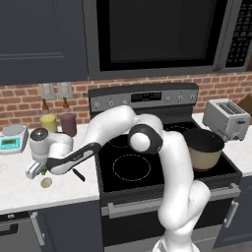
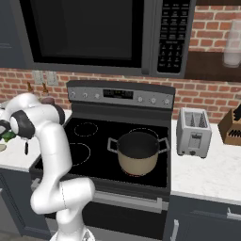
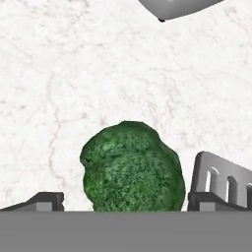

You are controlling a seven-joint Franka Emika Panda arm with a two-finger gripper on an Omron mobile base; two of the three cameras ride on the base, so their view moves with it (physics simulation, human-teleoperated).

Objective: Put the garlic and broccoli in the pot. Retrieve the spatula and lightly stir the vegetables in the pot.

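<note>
On the white counter left of the stove, my gripper [image 1: 34, 170] points down over the dark-green broccoli [image 3: 133, 170]. In the hand view my gripper [image 3: 129, 202] is open, and its two fingertips [image 3: 47, 201] stand on either side of the floret without closing on it. A green edge of the broccoli [image 1: 43, 171] peeks out beside the hand. The pale garlic [image 1: 46, 182] lies just in front of it. The spatula's slotted silver head [image 3: 224, 183] lies right beside the broccoli, its black handle [image 1: 78, 174] pointing toward the stove. The tan pot [image 1: 203, 147] stands on the stove's front right burner.
A digital scale [image 1: 14, 138] and two bottles [image 1: 59, 122] stand at the back of the left counter. A silver toaster [image 1: 226, 118] sits right of the stove, with a knife block [image 2: 231, 127] further right. The scale's grey underside [image 3: 177, 7] shows in the hand view.
</note>
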